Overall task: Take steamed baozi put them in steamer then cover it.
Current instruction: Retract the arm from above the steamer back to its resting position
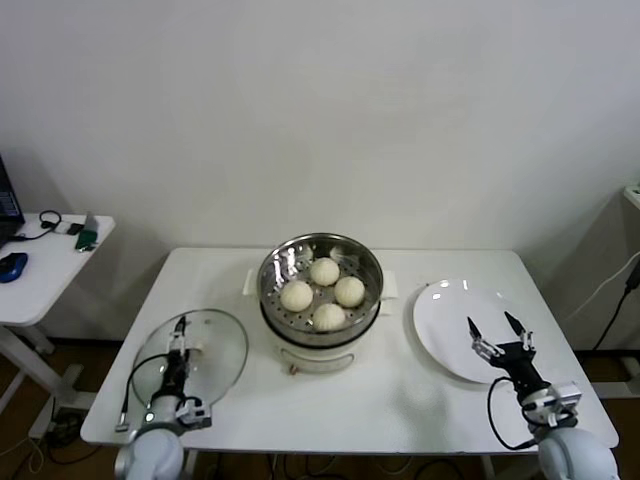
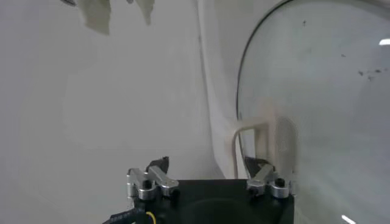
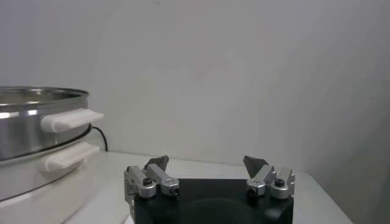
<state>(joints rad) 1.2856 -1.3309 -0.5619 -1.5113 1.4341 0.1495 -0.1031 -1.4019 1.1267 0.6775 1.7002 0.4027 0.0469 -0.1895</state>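
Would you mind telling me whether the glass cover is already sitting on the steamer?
No, the cover lies flat on the table to the robot's left of the steamer, whose four baozi sit uncovered.

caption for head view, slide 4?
Four baozi sit in the open steamer; left gripper over the lid.

Bright even light, soft shadows, wrist views hazy
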